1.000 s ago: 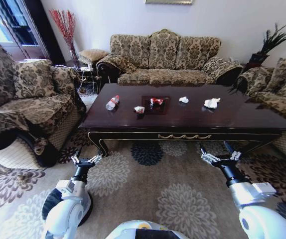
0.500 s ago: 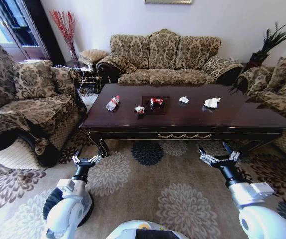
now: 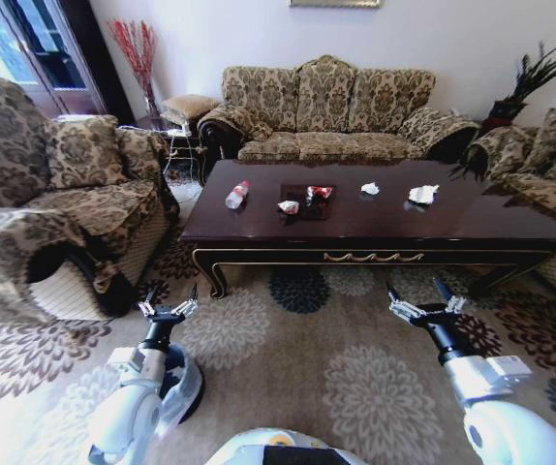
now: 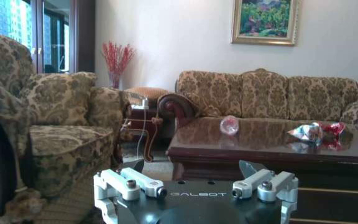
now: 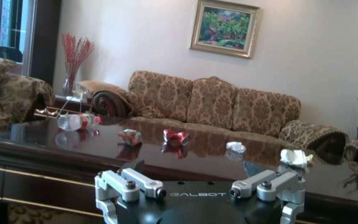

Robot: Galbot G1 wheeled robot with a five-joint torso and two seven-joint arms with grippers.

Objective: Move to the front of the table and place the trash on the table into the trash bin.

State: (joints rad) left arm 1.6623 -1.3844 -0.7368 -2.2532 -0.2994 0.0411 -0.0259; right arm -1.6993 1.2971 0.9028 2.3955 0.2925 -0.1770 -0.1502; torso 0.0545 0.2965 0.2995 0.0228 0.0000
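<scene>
Trash, i.e. clear plastic bottle w/ red label (image 3: 236,195), crumpled red-white wrappers (image 3: 319,192) & white tissues (image 3: 422,194), sits mid-frame on glossy dark-brown wooden table (image 3: 375,228); left gripper (image 3: 167,312) & right gripper (image 3: 423,308), lower frame, both spread wide, empty, so driving closer risks bumping table's edge.

Open carpet (image 3: 288,358) before table (image 3: 375,232); armchair (image 3: 55,223) seemingly crowds left.

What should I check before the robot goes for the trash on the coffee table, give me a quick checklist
1. Left pincer open, holding nothing: ok.
2. Right pincer open, holding nothing: ok.
3. Trash visible on table: bottle, two wrappers, two tissues: ok.
4. Pincers above the tabletop: not ok, both low over the carpet.
5. Trash bin located: cannot tell.
</scene>
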